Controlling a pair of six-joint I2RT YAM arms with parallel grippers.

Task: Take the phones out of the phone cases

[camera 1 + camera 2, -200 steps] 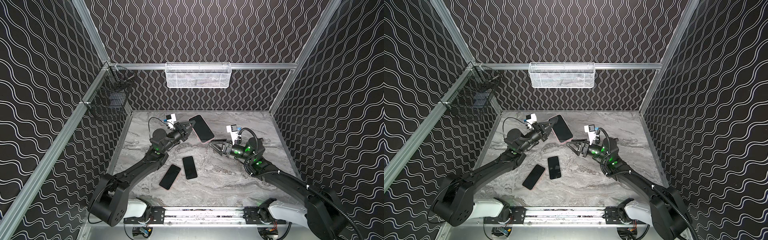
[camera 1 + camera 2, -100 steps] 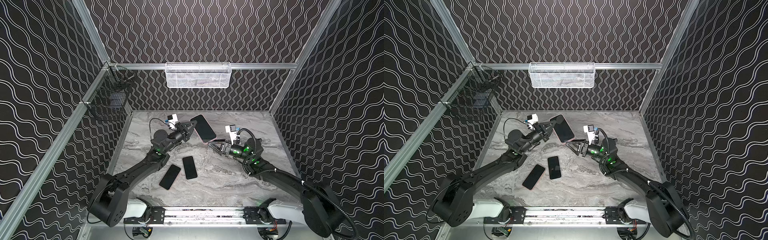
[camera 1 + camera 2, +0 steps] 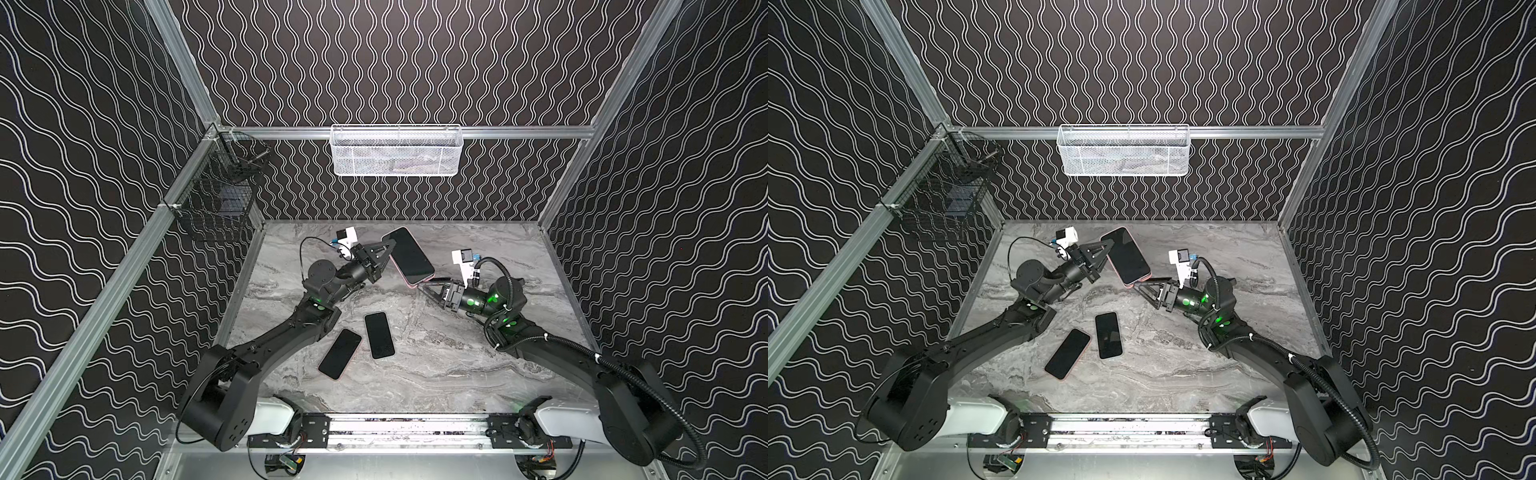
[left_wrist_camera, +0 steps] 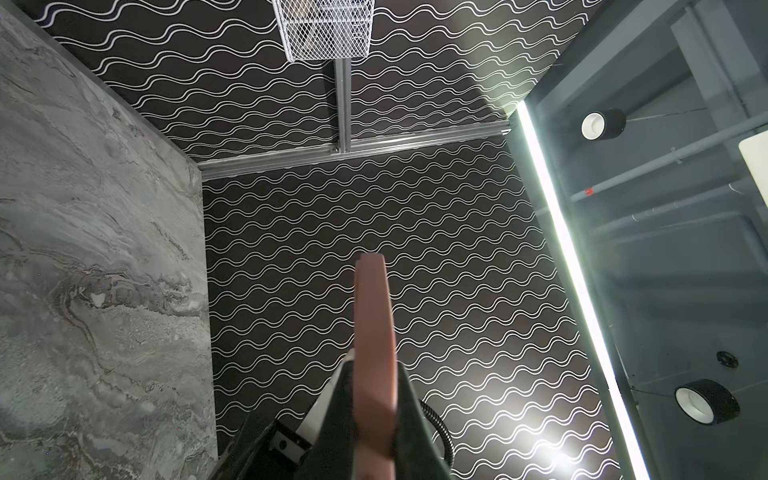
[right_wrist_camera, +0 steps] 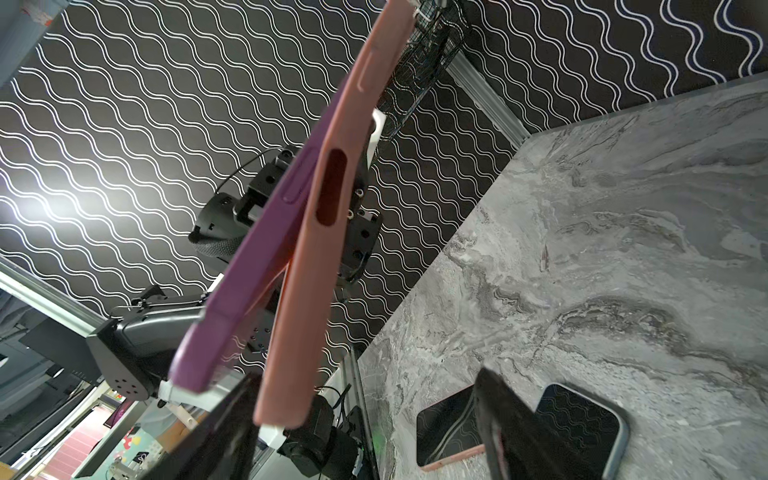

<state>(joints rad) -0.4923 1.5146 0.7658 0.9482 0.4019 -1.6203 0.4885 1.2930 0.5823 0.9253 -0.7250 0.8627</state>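
Top views both give me the same layout, so I read across from the left. A black wire basket (image 3: 216,203) hangs on the left wall. My left gripper (image 3: 387,251) is clamped tight on the long edge of the soft pink phone case (image 4: 374,324). It holds the case tilted above the grey marble table (image 3: 478,357), toward the back middle. The left wrist view looks straight along that pink edge, pinched between the two dark fingers.

The purple phone with the dark screen (image 3: 409,255) sits in the case, screen up. In the right wrist view its near corner stands clear of the case, while the far end looks seated.

Nearer me, a pink-rimmed dark phone (image 3: 340,353) and a grey-rimmed dark phone (image 3: 379,335) lie flat on the table, just beside each other.

My right gripper (image 3: 426,284) stands wide, its fingers on either side of the case's lower corner. I cannot tell whether they touch it.
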